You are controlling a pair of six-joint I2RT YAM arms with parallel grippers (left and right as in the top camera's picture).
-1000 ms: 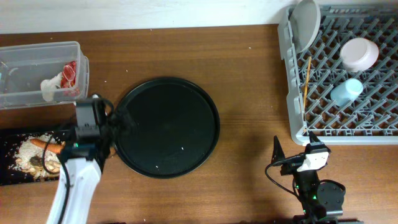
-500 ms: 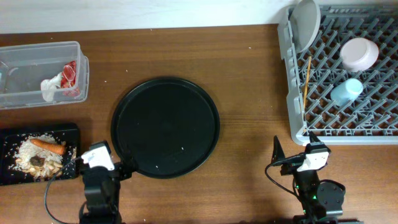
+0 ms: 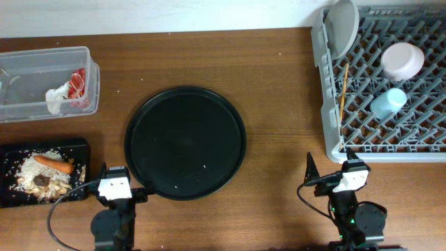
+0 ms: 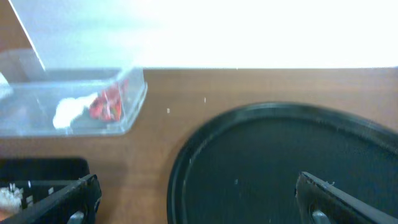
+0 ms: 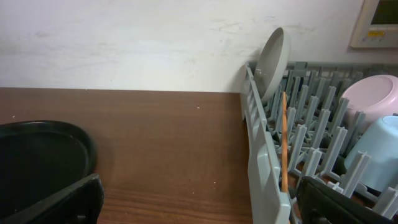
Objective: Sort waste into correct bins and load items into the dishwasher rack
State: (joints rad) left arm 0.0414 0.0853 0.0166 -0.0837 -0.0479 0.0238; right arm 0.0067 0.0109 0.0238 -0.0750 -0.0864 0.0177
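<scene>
Overhead shows carrot (image 3: 54, 162) in black bin (image 3: 42, 143); left wrist only bin edge

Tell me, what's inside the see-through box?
Inside the clear tub are crumpled white tissue and a red wrapper. Anything beneath them is covered.

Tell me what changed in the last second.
The left gripper drew back from beside the black bin to the near edge of the table, open and empty. The right gripper, waste, clear tub, round tray and loaded rack stayed put.
</scene>
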